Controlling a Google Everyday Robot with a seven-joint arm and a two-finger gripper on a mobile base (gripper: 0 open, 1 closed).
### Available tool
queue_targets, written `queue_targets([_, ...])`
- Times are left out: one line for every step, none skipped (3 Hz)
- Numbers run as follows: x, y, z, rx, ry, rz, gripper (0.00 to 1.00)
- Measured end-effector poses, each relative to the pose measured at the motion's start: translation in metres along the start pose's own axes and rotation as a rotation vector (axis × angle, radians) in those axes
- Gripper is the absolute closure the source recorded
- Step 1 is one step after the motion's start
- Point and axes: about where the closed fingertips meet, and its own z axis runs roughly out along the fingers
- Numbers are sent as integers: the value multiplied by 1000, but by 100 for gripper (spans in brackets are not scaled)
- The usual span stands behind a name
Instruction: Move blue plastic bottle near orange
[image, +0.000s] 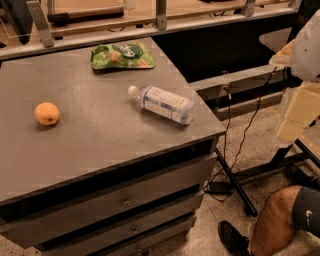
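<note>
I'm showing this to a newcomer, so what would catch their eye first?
Probably the orange, bright against the grey table at its left side, then the blue plastic bottle lying on its side toward the right edge, cap pointing left. The green snack bag lies at the back, and the pale gripper hangs at the picture's right edge, off the table.

I see the bottle (162, 104) lying on the table (100, 145), right of the orange (46, 113), well apart; my pincer (299, 116) hangs beyond the table's right edge.
</note>
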Motion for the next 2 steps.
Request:
queue_targets([0, 0, 0, 0, 0, 0, 0])
queue_targets([-2, -2, 2, 0, -22, 17, 0])
